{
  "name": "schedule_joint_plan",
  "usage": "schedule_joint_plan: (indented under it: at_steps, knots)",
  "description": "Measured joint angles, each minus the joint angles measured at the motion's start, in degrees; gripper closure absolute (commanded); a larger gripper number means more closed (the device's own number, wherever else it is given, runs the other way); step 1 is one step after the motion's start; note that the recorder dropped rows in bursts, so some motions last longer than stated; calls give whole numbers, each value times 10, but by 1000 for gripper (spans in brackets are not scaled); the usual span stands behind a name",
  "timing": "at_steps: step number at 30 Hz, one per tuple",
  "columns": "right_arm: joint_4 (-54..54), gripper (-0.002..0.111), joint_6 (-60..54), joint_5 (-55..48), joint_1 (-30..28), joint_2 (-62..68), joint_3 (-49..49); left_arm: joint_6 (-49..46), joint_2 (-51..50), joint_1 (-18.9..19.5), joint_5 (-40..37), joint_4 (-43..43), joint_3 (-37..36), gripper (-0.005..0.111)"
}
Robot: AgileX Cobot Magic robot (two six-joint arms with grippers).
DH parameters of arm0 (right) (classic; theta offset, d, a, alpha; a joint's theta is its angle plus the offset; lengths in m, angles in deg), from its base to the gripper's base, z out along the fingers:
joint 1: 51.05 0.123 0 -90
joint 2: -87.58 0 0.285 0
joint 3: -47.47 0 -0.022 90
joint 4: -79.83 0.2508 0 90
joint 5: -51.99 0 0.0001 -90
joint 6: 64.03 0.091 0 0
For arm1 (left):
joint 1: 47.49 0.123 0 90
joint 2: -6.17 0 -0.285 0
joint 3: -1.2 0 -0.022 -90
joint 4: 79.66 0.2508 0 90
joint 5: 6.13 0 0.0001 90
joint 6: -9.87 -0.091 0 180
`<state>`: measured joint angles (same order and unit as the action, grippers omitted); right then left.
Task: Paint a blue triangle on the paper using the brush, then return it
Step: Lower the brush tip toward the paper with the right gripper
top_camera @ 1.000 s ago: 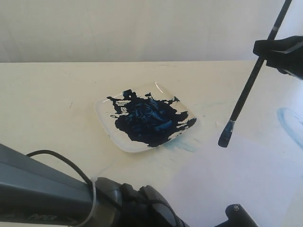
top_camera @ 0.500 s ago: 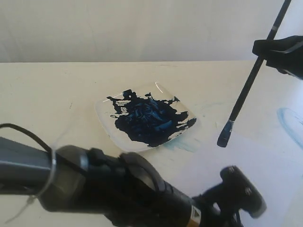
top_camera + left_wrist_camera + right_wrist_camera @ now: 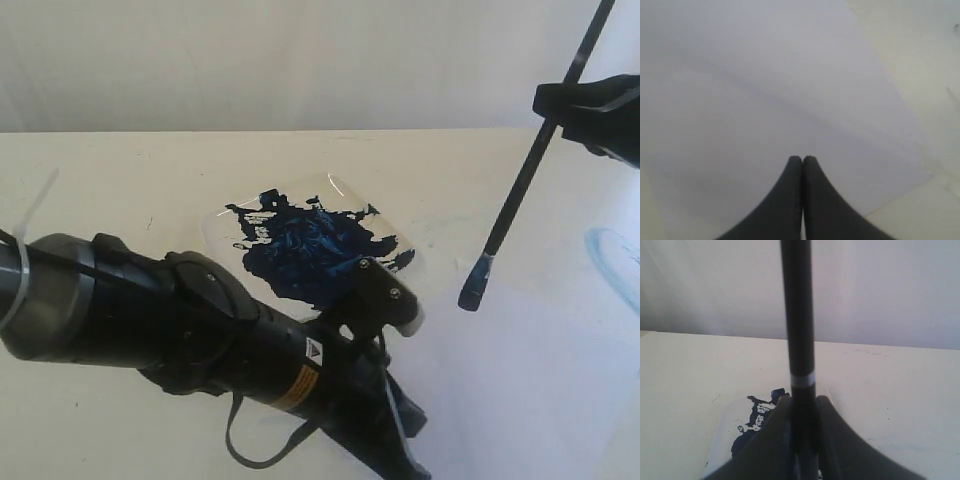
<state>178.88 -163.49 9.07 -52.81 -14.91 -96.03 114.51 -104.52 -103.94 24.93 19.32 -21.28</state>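
Observation:
My right gripper (image 3: 590,105) hangs at the upper right, shut on the shaft of the long black brush (image 3: 520,190). The brush slants down, and its dark-blue bristles (image 3: 475,290) hover just above the far edge of the pale paper (image 3: 500,380). In the right wrist view the brush (image 3: 797,315) runs straight up between the shut fingers of my right gripper (image 3: 802,400), its silver band just above them. My left gripper (image 3: 802,159) is shut and empty, low over the blank paper (image 3: 765,90). No blue triangle shows on any visible part of the sheet.
A square white plate (image 3: 335,184) smeared with dark blue paint sits mid-table; my left arm (image 3: 200,320) crosses in front of it and hides its near edge. A faint light-blue curved smear (image 3: 610,260) marks the right edge. A pale wall backs the table.
My left arm has swung up and to the left, across the foreground and over the near side of the plate. The brush and right gripper have barely moved.

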Motion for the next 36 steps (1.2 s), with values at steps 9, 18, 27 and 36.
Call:
schedule_joint_plan:
  at_steps: [9, 18, 27, 36]
  knots:
    - [0, 108, 0, 9, 0, 0, 0, -2, -2, 17, -58, 4, -45, 107]
    - [2, 108, 0, 9, 0, 0, 0, -11, -7, 18, -68, 4, -46, 107]
    - [3, 108, 0, -10, 0, 35, 0, -14, -22, 18, -75, 4, -46, 107]
    - [3, 108, -66, -35, 0, 50, 0, -14, -22, 18, -72, 4, -46, 107]
